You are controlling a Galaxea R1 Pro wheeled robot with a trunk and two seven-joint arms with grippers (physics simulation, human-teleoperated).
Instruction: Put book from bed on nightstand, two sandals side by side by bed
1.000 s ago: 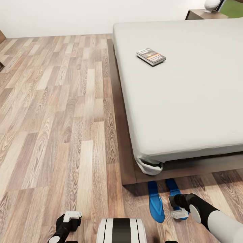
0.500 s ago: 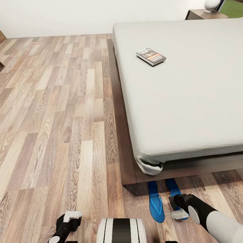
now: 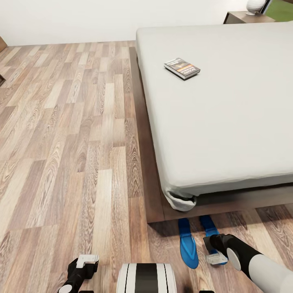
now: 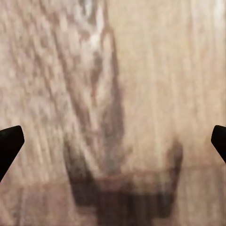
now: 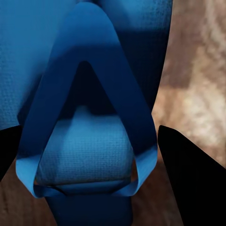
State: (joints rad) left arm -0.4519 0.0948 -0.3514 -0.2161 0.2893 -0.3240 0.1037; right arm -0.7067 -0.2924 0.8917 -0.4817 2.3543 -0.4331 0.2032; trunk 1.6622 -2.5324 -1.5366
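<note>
1. Right gripper [image 3: 215,257] sits low over one sandal [image 5: 89,117], fingers spread either side of its thong strap, not closed.
2. Left gripper [image 3: 87,259] hangs wide open above the plank floor [image 3: 73,134].
3. Second sandal [image 3: 188,244] lies just beside the first, toes under the bed [image 3: 228,122].
4. Book [image 3: 182,67] lies flat on the smooth grey mattress.

- A light brown wood-plank floor [image 3: 73,134] spreads away from the gripper end of the scene toward a plain white wall [image 3: 81,18] at the far side.
- A dark brown cabinet [image 3: 244,17] stands in the far corner, a white rounded object [image 3: 255,5] on top.
- Beside it shows a patch of green [image 3: 281,9].
- The light is soft and even.
</note>
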